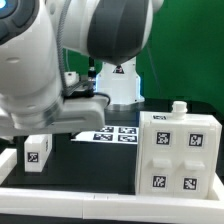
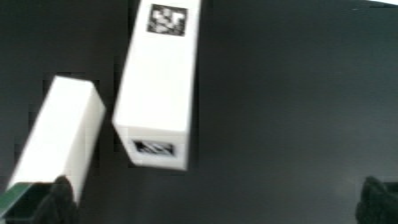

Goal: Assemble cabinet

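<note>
Cabinet (image 1: 178, 150) at the exterior view's right, small block (image 1: 37, 150) at its left — marker board (image 1: 115, 133) between, farther back.

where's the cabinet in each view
exterior view: the cabinet stands at the exterior view's right, right of the marker board.
wrist view: not in it; only one white block and the end of a white rail show.
shared landmark: the black table, under everything in both views.

Bare table (image 1: 90, 160) lies between cabinet (image 1: 178, 150) and, seemingly, a small block (image 1: 38, 150).
</note>
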`<action>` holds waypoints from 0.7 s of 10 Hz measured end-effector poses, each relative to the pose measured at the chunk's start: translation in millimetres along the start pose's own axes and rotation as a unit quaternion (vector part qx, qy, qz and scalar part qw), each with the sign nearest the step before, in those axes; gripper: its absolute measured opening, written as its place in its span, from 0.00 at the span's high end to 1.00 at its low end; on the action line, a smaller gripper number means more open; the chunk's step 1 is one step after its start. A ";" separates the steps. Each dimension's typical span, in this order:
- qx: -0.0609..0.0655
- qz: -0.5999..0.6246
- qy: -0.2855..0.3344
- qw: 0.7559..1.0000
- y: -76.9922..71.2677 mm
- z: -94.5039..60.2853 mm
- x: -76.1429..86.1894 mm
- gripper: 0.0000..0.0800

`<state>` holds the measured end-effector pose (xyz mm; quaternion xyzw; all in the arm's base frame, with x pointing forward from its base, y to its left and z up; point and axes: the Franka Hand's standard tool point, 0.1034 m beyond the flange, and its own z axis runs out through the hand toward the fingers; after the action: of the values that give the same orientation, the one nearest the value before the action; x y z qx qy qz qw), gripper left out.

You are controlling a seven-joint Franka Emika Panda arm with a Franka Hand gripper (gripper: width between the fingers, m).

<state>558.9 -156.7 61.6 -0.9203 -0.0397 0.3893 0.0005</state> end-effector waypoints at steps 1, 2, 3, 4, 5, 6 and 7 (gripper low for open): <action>-0.005 0.041 -0.017 0.999 6.6 15.1 -3.2 0.00; 0.001 0.049 -0.034 0.998 5.7 19.6 -6.9 0.00; 0.000 0.049 -0.032 0.998 6.0 19.1 -5.9 0.00; 0.000 0.049 -0.032 0.998 6.0 19.3 -5.9 0.00; 0.001 0.049 -0.034 0.998 6.1 20.4 -5.9 0.00; 0.008 0.062 -0.063 0.996 4.8 30.8 -10.8 0.00; 0.011 0.069 -0.089 0.994 5.4 40.8 -8.2 0.00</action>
<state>524.4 -163.9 38.9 -0.8824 0.0280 0.4692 -0.0201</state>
